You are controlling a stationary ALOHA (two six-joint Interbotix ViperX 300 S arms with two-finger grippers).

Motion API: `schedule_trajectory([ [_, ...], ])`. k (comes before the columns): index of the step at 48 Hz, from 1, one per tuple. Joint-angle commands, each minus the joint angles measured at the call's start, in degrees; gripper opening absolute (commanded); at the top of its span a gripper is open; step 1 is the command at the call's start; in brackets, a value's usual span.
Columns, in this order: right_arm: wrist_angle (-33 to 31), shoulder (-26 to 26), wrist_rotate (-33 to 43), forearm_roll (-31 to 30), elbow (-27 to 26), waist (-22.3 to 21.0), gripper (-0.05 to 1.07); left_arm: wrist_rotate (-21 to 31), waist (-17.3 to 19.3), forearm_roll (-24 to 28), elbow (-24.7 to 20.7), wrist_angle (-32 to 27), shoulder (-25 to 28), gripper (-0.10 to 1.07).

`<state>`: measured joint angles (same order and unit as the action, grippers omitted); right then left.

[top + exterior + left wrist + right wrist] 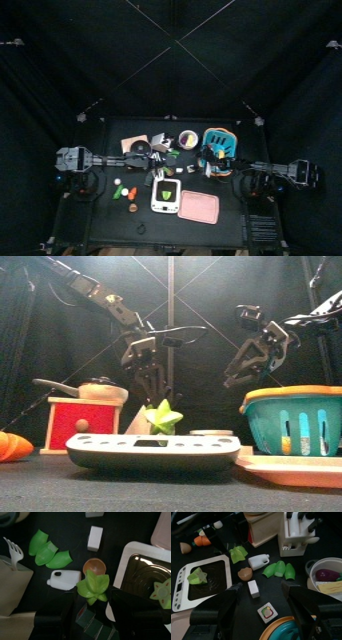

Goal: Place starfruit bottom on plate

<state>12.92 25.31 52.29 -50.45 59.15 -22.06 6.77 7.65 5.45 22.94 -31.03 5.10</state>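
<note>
Holding starfruit bottom point(93, 585), left jaws, no readable labels

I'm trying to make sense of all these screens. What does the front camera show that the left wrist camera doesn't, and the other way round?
Only the front view shows both arms hanging above the table, a teal basket, and a red box topped by a small pot. Only the left wrist view shows green leaf-shaped pieces, a white toy jug, a white block and a brown piece. Both show the white scale carrying a starfruit piece.
</note>
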Motion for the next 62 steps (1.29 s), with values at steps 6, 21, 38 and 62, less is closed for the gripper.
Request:
schedule_trajectory([
  [6, 0.00, 2.81, 0.26, 0.18, -0.26, 0.00, 0.95, -0.09, -0.53, -0.18, -1.05, 3.25, -2.81, 0.73],
  [21, -0.62, 5.98, 0.26, 0.53, 1.67, -0.09, 0.95, -0.26, -5.71, -0.70, -5.62, 2.90, 0.09, 0.73],
  [38, -1.32, 7.03, 0.35, 0.70, 2.90, -0.26, 0.95, -0.35, -15.21, -4.57, -14.94, -0.62, 6.15, 0.72],
  [62, -3.43, 11.43, 0.44, 1.23, 4.75, -0.26, 0.95, -0.26, -17.67, -4.39, -27.33, -3.52, 17.84, 0.72],
])
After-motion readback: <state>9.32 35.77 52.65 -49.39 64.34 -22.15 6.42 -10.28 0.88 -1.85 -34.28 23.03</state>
